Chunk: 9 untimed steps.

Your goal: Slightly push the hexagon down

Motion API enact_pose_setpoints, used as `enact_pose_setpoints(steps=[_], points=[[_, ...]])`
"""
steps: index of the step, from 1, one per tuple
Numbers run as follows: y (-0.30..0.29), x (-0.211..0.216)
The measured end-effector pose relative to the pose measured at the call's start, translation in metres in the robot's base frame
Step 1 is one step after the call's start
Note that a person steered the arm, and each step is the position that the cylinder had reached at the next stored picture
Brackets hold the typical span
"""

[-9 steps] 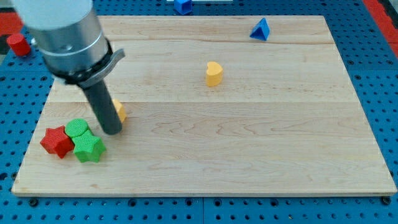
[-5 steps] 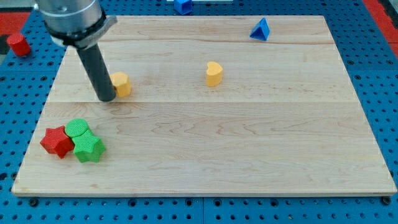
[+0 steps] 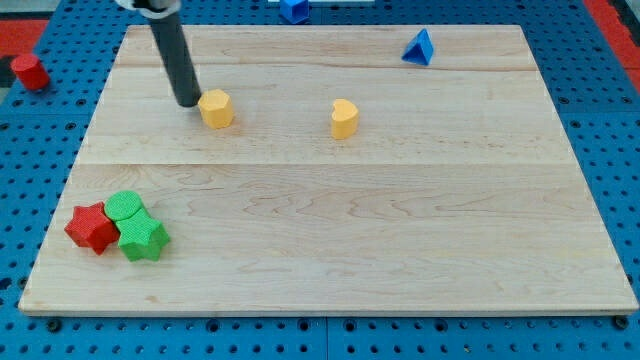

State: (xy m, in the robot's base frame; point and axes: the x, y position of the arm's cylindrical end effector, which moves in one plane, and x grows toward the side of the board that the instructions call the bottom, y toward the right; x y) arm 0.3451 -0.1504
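The yellow hexagon [image 3: 216,108] sits on the wooden board [image 3: 400,220], in its upper left part. My tip [image 3: 188,102] rests on the board just left of the hexagon and slightly above its middle, close to it or touching its left side. The dark rod rises from there to the view's top edge.
A yellow heart block [image 3: 344,118] stands right of the hexagon. A blue triangle [image 3: 420,47] sits at the board's top right. A red star [image 3: 91,228], a green cylinder [image 3: 124,207] and a green star [image 3: 143,238] cluster at the bottom left. Off the board lie a red cylinder [image 3: 29,71] and a blue block [image 3: 293,9].
My tip has moved up and a little right, from beside the green blocks to the board's upper left. The yellow hexagon has moved up and right with it.
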Motion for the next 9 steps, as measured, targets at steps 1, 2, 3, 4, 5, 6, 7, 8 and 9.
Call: enact_pose_setpoints(steps=[1, 2, 3, 4, 5, 6, 7, 8, 9], points=[[-0.021, -0.001], [0.010, -0.040], [0.086, -0.069], [0.075, -0.045], [0.048, -0.043], [0.039, -0.030], [0.021, -0.014], [0.037, 0.002], [0.030, -0.012]])
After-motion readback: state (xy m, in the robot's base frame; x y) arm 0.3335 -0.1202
